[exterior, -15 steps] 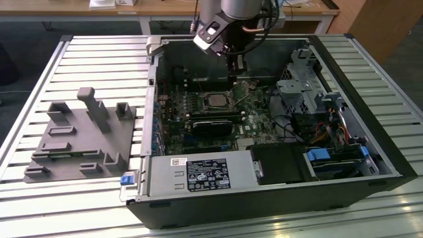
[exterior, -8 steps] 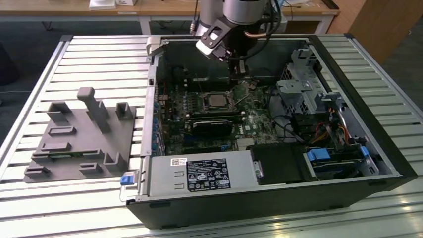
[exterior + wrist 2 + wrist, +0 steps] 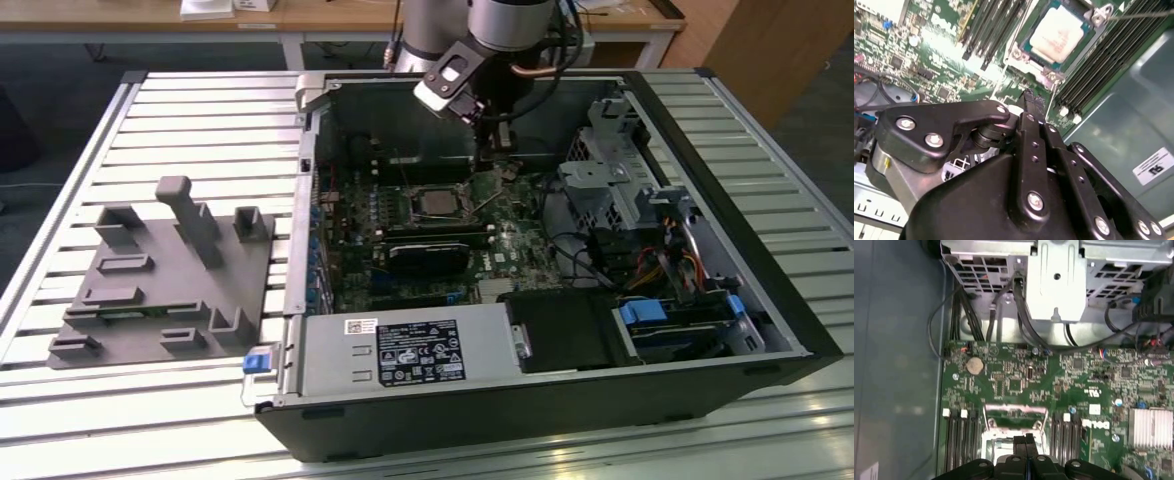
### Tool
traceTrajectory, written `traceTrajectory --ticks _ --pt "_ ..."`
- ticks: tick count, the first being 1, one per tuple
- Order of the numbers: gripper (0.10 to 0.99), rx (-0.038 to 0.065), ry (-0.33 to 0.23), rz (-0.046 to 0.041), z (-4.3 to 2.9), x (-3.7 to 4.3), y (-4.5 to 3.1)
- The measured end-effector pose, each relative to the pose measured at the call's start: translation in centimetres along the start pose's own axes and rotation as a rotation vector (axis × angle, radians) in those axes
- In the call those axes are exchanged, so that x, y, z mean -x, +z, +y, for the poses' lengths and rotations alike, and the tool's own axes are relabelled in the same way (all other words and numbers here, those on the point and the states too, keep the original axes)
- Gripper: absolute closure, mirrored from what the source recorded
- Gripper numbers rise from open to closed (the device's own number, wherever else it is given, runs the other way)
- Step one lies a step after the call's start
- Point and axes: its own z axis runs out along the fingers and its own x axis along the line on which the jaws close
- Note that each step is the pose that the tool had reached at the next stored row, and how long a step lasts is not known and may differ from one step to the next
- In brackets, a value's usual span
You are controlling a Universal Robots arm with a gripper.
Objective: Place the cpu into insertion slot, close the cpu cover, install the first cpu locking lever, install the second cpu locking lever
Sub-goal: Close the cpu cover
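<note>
1. The cpu (image 3: 1059, 32) lies flat in the insertion slot (image 3: 1025, 44) with its pale face uncovered. The step in hand therefore looks to be closing the cpu cover (image 3: 1015, 412), which appears tilted up off the socket.
2. In the first wrist view the gripper (image 3: 1025, 439) hangs just beside that cover, its fingers pressed together with nothing between them.
3. Done well, the push would meet the frame's free edge squarely and follow its hinge arc. A sideways shove could skid off the thin metal or scrape the green motherboard (image 3: 1014, 385).
4. The cover should settle evenly around the chip, not ride on its face.
5. The cover is a thin, silvery stamped frame with a square window, and is probably springy and slick.
6. The cpu's face is matte, pale metal, and the slot is dark with a bright rim.
7. A slim wire locking lever (image 3: 1139, 15) runs past one corner, and black ribbed memory slots (image 3: 1104, 65) lie alongside the socket.
</note>
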Motion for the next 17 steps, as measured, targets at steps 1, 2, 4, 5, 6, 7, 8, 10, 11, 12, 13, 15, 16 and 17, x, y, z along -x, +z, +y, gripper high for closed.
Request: traceTrajectory --ticks 1,2,4,5,6,7,8,10,11,12,13,15,16,17 --pt "0.98 0.0 0.0 0.0 0.24 -0.09 0.07" --pt "0.98 0.0 0.0 0.0 0.46 -0.14 0.14" --pt "0.98 0.0 0.0 -0.0001 0.79 -0.25 0.28" --pt "0.98 0.0 0.0 -0.0002 0.97 -0.28 0.35" --pt "0.98 0.0 0.0 -0.0003 1.16 -0.3 0.4" --pt "0.98 0.0 0.0 -0.0004 1.35 -0.33 0.44" --pt "0.98 0.0 0.0 -0.0003 1.52 -0.34 0.49" --pt "0.98 0.0 -0.001 -0.0003 1.87 -0.37 0.57" --pt "0.98 0.0 -0.001 -0.0003 2.04 -0.36 0.61" --pt "0.98 0.0 -0.002 -0.0002 2.18 -0.36 0.65" --pt "0.98 0.0 -0.004 -0.0001 2.27 -0.36 0.71" --pt "0.98 0.0 -0.009 0.0001 2.38 -0.36 0.85" --pt "0.98 0.0 -0.01 0.0001 2.46 -0.37 0.91" --pt "0.98 0.0 -0.01 0.0001 2.62 -0.39 0.97"
